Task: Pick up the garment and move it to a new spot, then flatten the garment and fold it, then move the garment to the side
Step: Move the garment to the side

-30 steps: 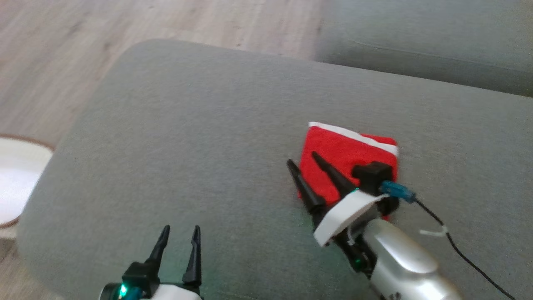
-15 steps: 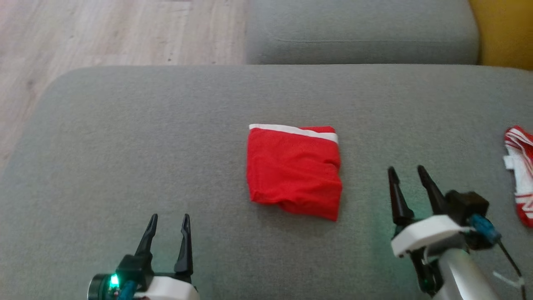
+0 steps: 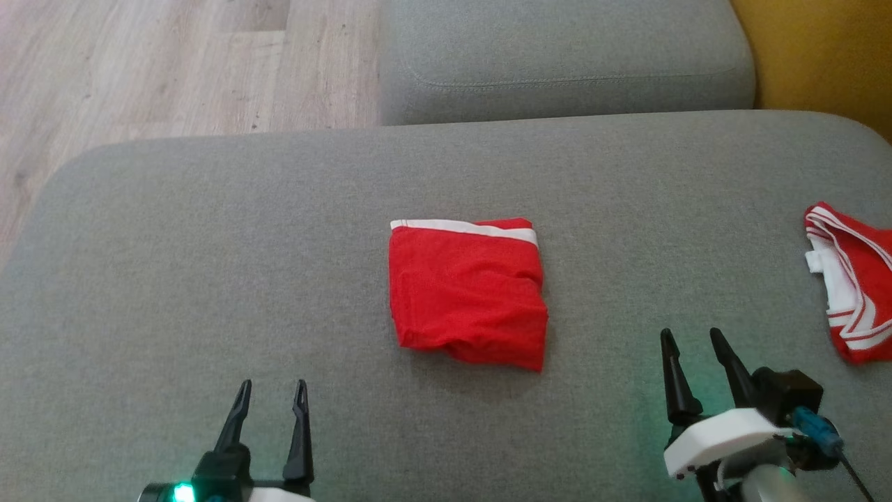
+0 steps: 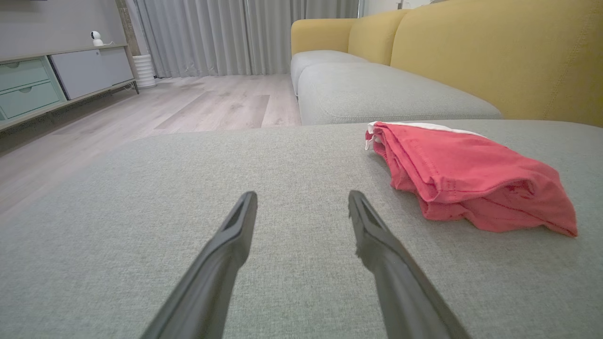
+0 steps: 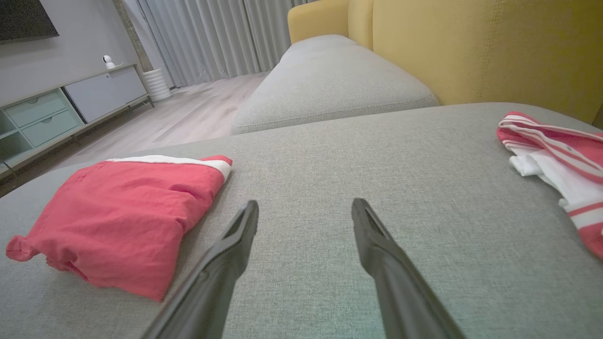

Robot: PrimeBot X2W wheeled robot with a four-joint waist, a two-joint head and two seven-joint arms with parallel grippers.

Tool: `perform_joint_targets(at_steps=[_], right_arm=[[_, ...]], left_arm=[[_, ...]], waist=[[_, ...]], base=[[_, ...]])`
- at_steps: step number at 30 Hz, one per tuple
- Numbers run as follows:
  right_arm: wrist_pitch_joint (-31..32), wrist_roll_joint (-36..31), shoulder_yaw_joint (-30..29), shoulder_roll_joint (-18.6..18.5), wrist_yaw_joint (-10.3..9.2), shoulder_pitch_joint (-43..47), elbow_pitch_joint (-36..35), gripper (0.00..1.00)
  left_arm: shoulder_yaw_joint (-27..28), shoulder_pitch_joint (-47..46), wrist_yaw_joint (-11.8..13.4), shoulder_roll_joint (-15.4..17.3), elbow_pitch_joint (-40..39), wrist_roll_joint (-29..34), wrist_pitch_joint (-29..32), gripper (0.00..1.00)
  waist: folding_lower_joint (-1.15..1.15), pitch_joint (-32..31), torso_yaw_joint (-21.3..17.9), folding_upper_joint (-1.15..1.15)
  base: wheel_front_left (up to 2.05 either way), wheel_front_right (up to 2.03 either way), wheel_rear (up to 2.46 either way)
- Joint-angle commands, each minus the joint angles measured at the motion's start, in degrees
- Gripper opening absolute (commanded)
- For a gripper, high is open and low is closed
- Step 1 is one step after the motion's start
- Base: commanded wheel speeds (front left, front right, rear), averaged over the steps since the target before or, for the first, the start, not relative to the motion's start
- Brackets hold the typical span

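Note:
A folded red garment (image 3: 467, 293) with a white band along its far edge lies in the middle of the grey sofa cushion (image 3: 209, 244). The left wrist view has the garment (image 4: 466, 176) ahead and to the right; the right wrist view has it (image 5: 122, 212) to the left. My left gripper (image 3: 272, 387) stands open at the lower left, well short of the garment, nothing between its fingers. At the lower right my right gripper (image 3: 693, 336) is open too, apart from the garment and to its right.
A second garment (image 3: 847, 279), red with white stripes, lies crumpled at the cushion's right edge (image 5: 556, 155). Another grey cushion (image 3: 557, 63) sits behind, with a yellow backrest (image 3: 822, 56) at the right. Wooden floor (image 3: 139, 70) lies beyond the cushion's left edge.
My right gripper has lifted off the folded garment and drawn back to the right, leaving it lying free. The head camera has swung, bringing the striped garment into view.

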Motion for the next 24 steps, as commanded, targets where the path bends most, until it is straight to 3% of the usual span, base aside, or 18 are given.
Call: perform_joint_targets(at_steps=[1, 6, 13, 24], right_arm=[[-0.8, 0.4, 1.8, -0.1, -0.04, -1.7, -2.1, 1.00], [-0.8, 1.3, 3.1, -0.1, -0.04, -2.4, -2.0, 1.00], [-0.8, 5.2, 10.0, -0.1, -0.04, -9.2, 3.5, 1.00], [-0.8, 6.9, 10.7, -0.1, -0.04, -23.1, 25.5, 1.00]], left_arm=[[2.4, -1.7, 0.4, 0.2, -1.9, 0.6, -0.4, 1.00], [1.7, -2.3, 0.2, 0.2, -2.0, 0.4, -0.4, 1.00], [-1.3, -3.5, -0.8, 0.2, -1.8, -0.3, -0.4, 1.00], [-5.1, -6.5, -2.0, 0.2, -0.6, -1.5, -0.4, 1.00]], waist=[[0.00, -0.1, 0.0, 0.00], [0.00, 0.6, 0.9, 0.00], [0.00, 3.9, 4.6, 0.00], [0.00, 9.1, 13.3, 0.00]], base=[[0.00, 0.00, 0.00], [0.00, 0.00, 0.00], [0.00, 0.00, 0.00], [0.00, 0.00, 0.00]])
